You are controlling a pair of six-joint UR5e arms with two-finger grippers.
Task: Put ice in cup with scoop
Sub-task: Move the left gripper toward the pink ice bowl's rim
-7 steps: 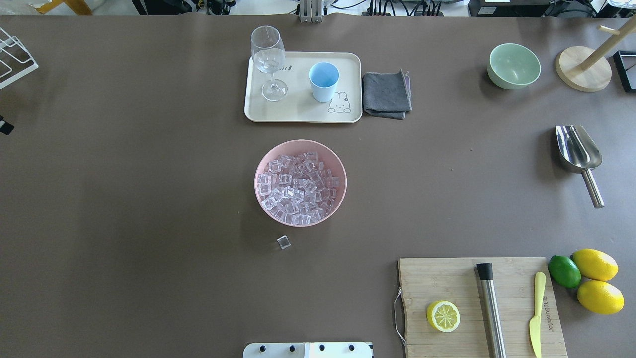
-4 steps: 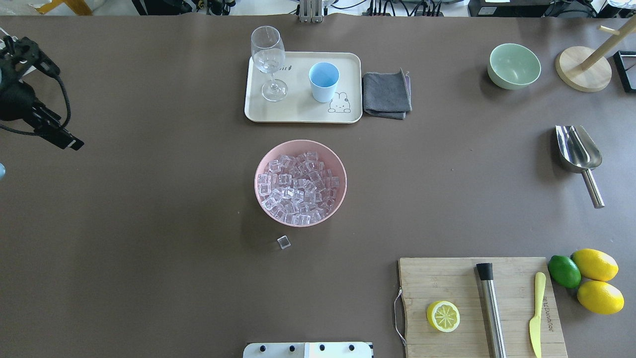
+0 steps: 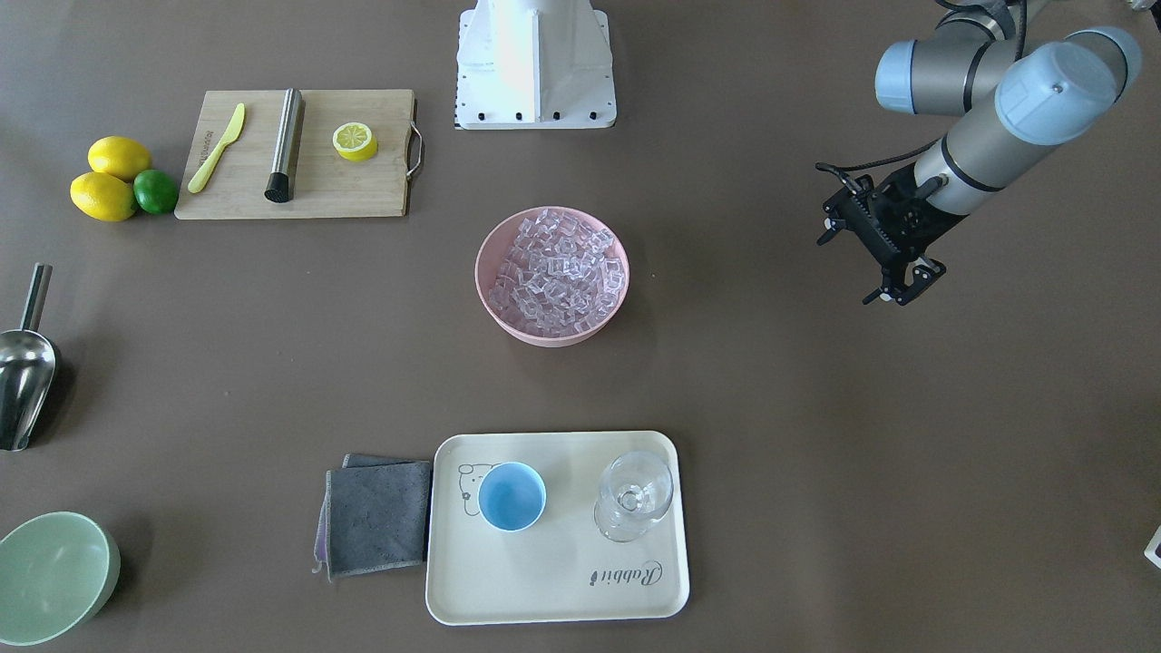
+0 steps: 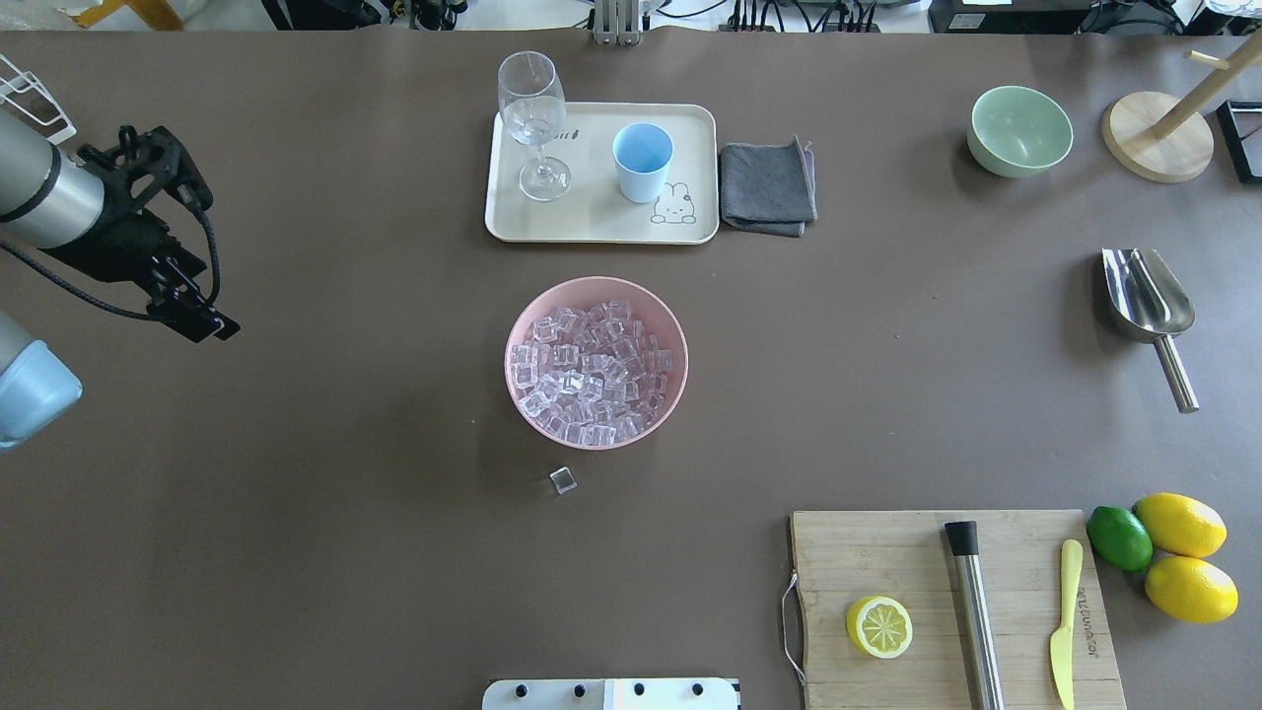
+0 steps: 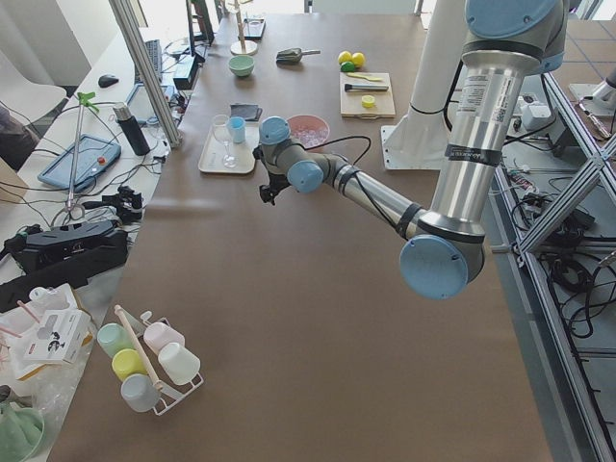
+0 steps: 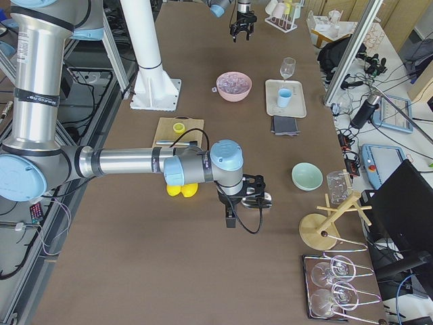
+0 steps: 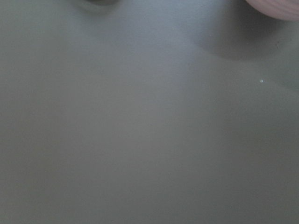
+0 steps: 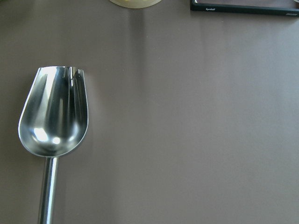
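Overhead exterior view: the left arm stretched in from the table's left edge. The left gripper (image 4: 163,242) hung over bare table with its fingers spread wide, holding nothing, well apart from the pink bowl (image 4: 596,286). The ice (image 4: 592,370) filled that bowl, and one loose cube (image 4: 563,480) lay near it. The cup (image 4: 642,161) stood upright on the tray (image 4: 592,222), beside a stemmed glass (image 4: 532,108). The scoop (image 4: 1149,301) lay flat near the right edge. In the exterior right view the right arm reached out low, with the right gripper (image 6: 240,203) hovering off to the side of the scoop. Its fingers were apart.
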